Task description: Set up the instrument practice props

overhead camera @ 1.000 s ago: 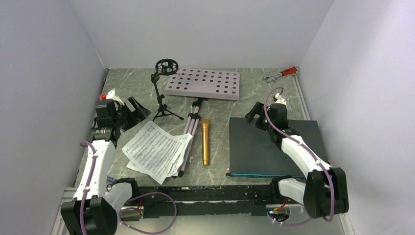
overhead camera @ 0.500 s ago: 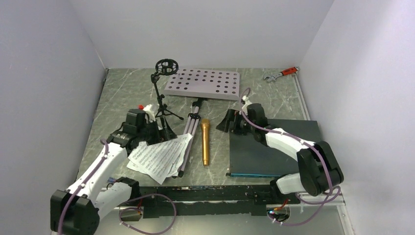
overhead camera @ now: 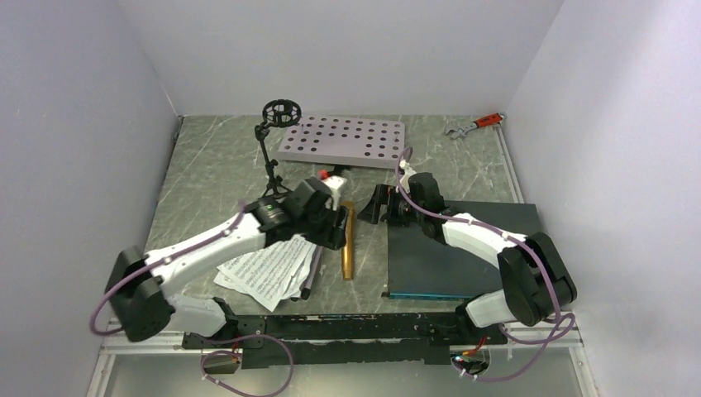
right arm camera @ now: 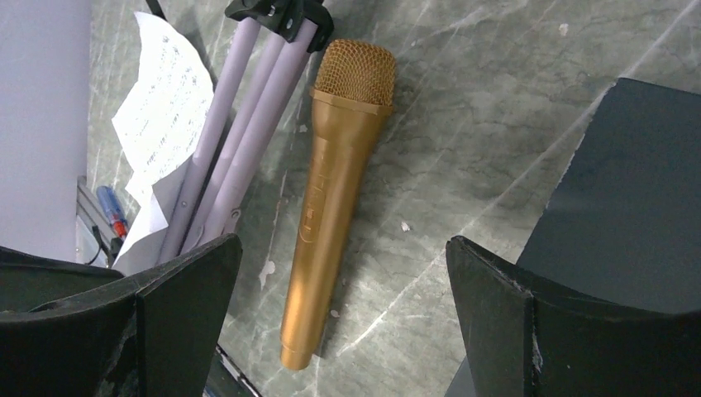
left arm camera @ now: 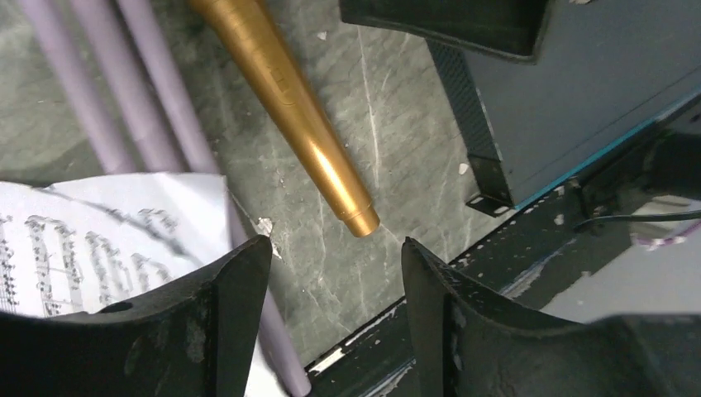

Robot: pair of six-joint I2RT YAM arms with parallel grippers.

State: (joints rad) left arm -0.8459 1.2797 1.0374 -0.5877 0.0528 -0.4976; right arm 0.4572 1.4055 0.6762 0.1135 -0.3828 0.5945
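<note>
Now the gold microphone (overhead camera: 347,241) lies flat on the marbled table (overhead camera: 207,157), mesh head toward the far wall, between the folded silver legs of the music stand (overhead camera: 341,141) and the dark board (overhead camera: 463,248). The left gripper (left arm camera: 335,256) hangs over its tail end, jaws apart with nothing between them. The tail sits just beyond the gap, and the sheet-music pages (left arm camera: 91,240) show beside one finger. The right gripper (right arm camera: 340,246) hovers above the head end, jaws spread wide, and in its wrist view the microphone's body runs down between the two fingers, clear of both. A second ago the left arm was out at the table's left edge and the right arm over the board's far corner. Both have swung in to meet at the microphone, which has not moved. The black tripod mic stand (overhead camera: 277,157) stands upright where it was, beside the music stand's perforated desk
</note>
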